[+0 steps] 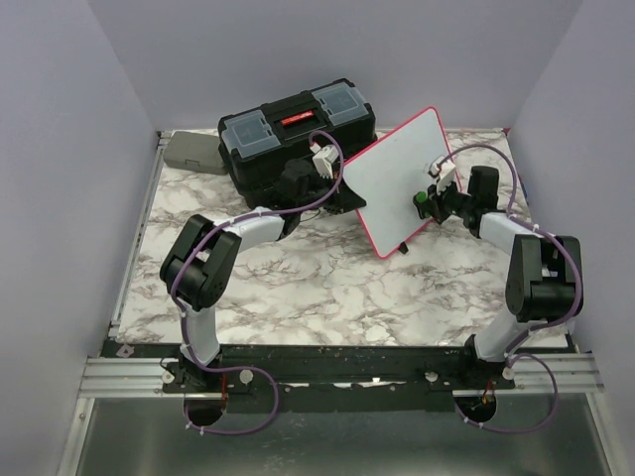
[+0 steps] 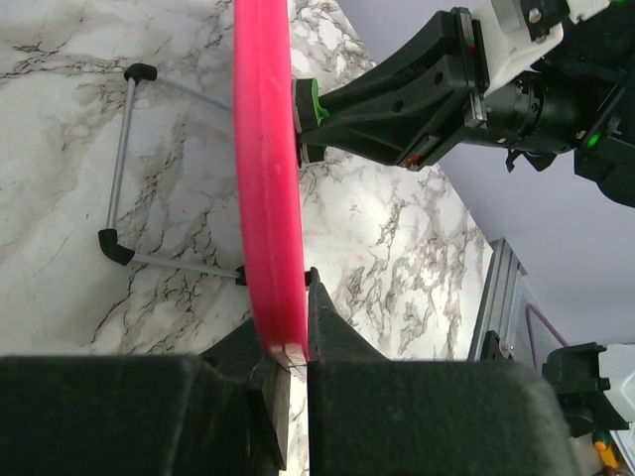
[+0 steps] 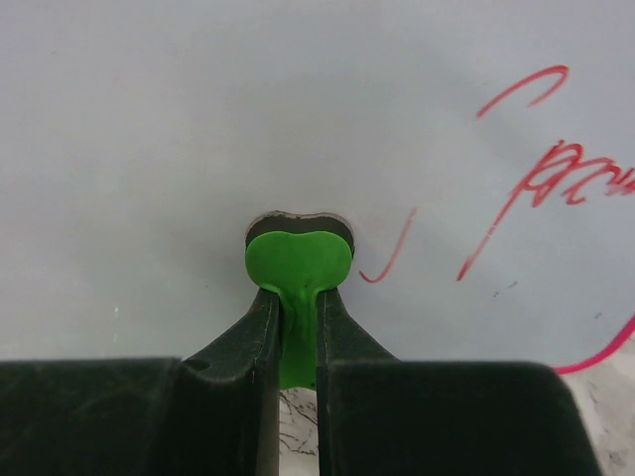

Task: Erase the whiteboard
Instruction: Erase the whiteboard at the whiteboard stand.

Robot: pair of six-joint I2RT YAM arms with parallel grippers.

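Note:
The whiteboard [image 1: 392, 178], white with a pink-red frame, stands tilted on the marble table. My left gripper [image 1: 335, 183] is shut on its left frame edge; in the left wrist view the pink frame [image 2: 263, 178] sits pinched between the fingers of the left gripper [image 2: 294, 342]. My right gripper [image 1: 429, 205] is shut on a small green eraser [image 1: 422, 202] and presses it against the board face. In the right wrist view the eraser [image 3: 298, 260] sits flat on the white surface [image 3: 149, 119] between the right gripper's [image 3: 298, 297] fingers. Red handwriting [image 3: 556, 178] lies to its right.
A black toolbox [image 1: 298, 127] stands behind the board at the back. A grey box [image 1: 193, 152] lies at the back left. The board's wire stand with black feet [image 2: 114, 243] rests on the marble table [image 1: 298, 288]. Purple-grey walls close in three sides.

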